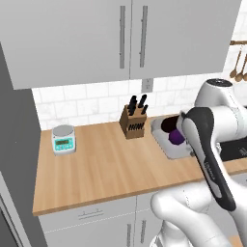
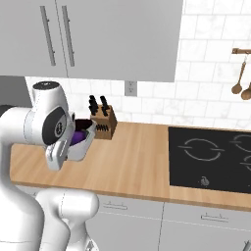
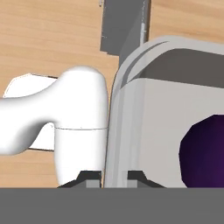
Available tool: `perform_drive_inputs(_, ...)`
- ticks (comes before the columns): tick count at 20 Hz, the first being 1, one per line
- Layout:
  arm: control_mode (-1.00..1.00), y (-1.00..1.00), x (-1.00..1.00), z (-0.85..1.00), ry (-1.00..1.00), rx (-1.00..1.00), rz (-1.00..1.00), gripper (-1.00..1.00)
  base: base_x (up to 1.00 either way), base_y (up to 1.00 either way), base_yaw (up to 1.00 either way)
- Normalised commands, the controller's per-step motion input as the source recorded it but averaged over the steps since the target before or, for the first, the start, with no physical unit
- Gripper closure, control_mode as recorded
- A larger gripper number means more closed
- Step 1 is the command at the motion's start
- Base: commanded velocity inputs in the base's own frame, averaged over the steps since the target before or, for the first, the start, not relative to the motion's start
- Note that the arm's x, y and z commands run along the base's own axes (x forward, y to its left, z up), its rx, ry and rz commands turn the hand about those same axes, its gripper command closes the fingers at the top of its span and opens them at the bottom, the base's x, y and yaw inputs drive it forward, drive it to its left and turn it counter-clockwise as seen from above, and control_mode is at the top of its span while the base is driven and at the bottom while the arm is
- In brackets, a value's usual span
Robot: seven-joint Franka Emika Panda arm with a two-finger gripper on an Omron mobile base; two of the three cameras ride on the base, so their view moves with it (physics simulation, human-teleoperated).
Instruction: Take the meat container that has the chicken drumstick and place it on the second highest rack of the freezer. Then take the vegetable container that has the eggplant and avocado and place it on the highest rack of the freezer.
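Observation:
The vegetable container (image 1: 164, 140) is a pale grey tray. It hangs tilted just above the wooden counter (image 1: 106, 169), beside the knife block. The purple eggplant (image 1: 177, 137) lies inside it, with the dark avocado (image 1: 168, 125) behind it. In the hand view my gripper (image 3: 114, 177) is shut on the container's rim (image 3: 114, 113), one fingertip on each side of the wall. The eggplant (image 3: 205, 151) sits at the right of that view. In the right base view the container (image 2: 83, 147) and eggplant (image 2: 78, 136) sit against my hand. The freezer's grey side (image 1: 14, 159) rises at the far left. The meat container, chicken drumstick and racks are out of view.
A knife block (image 1: 133, 120) stands at the back of the counter and a small teal scale (image 1: 63, 139) sits at its left. A black cooktop (image 2: 211, 159) lies to the right. Grey upper cabinets (image 1: 120, 38) hang overhead, and wooden spoons (image 2: 240, 73) hang on the wall.

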Motion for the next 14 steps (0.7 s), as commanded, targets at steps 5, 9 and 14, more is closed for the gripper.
perform_drive_inputs(5,-1.00,0.00,-0.01,0.00,0.00,0.00,0.01,1.00,0.00,0.00,0.00)
perform_drive_inputs(9,1.00,0.00,0.00,0.00,0.00,0.00,0.00,1.00,-0.34,-0.02,0.02)
perform_drive_inputs(14,1.00,0.00,0.00,0.00,0.00,0.00,0.00,1.00,-0.97,-0.34,0.09)
